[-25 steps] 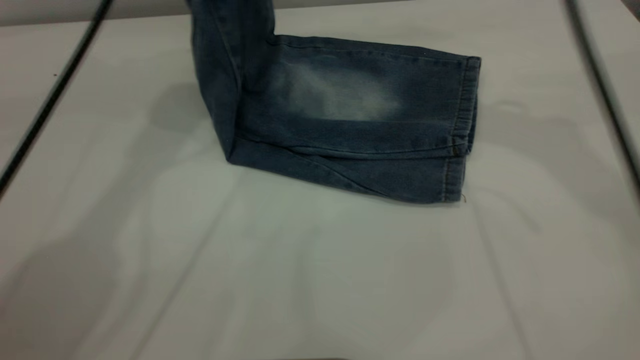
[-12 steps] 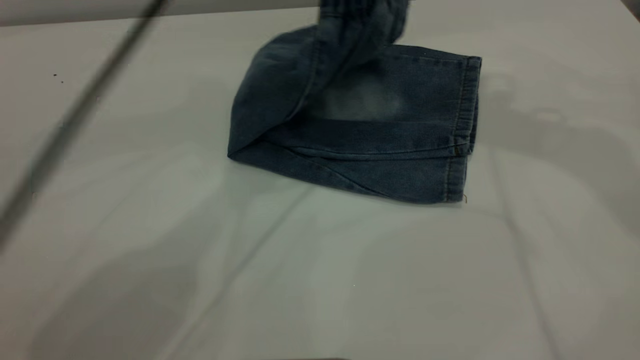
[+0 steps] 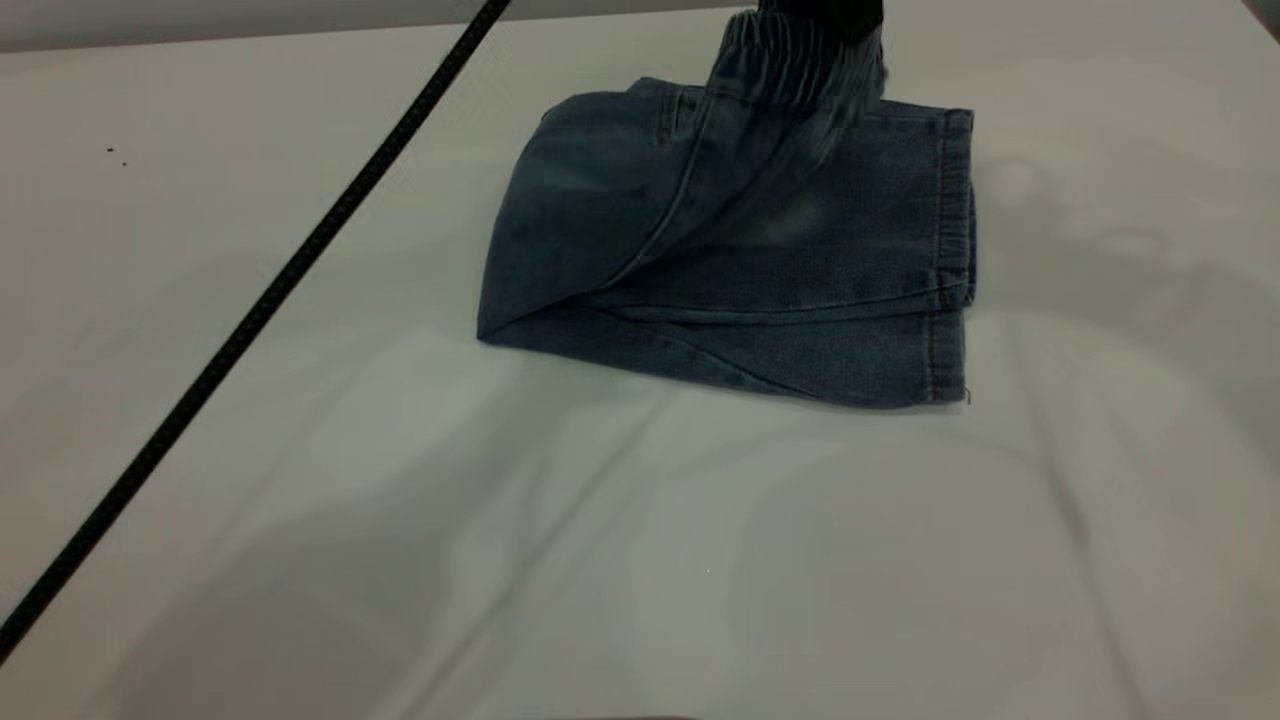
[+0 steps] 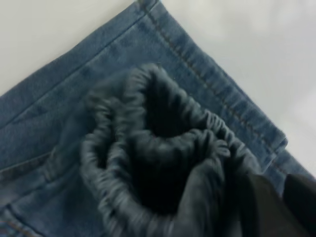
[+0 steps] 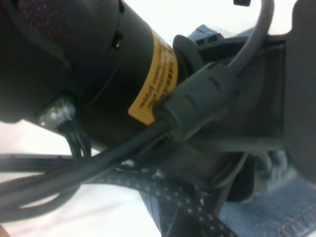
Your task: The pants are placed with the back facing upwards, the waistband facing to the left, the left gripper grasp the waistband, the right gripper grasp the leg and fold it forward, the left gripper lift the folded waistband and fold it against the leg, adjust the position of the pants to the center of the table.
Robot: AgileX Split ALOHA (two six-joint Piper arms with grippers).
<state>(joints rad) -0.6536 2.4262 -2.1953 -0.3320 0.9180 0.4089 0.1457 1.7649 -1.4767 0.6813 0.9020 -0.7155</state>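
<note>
One fold is already in the pants [image 3: 740, 250]: the legs lie doubled on the white counter [image 3: 300, 450], hems stacked at the right. The step in hand, as I judge it, is the second fold, with the elastic waistband [image 3: 795, 65] lifted and carried over the leg [image 3: 860, 230]. The left gripper [image 3: 820, 15] shows only as a dark shape at the top edge of the exterior view, directly above the gathered waistband, which hangs from it while the cloth below drapes onto the leg. A black braided cable [image 3: 260, 310] slants across the counter's left side.

The next move calls for lowering the waistband flat so its edge lines up near the hems, then letting go without dragging the top layer; after that the bundle needs shifting toward the counter's centre, since it sits toward the far edge.

The left wrist view shows what the exterior view cannot: the bunched elastic [image 4: 163, 148] up close, with a dark finger [image 4: 269, 205] pressed against the cloth, so the fingers are clamped on the waistband. The right wrist view is filled by the left arm's black housing [image 5: 98, 64] and cables, with denim [image 5: 276, 207] behind; whether the right gripper's fingers are apart or together I cannot tell.
</note>
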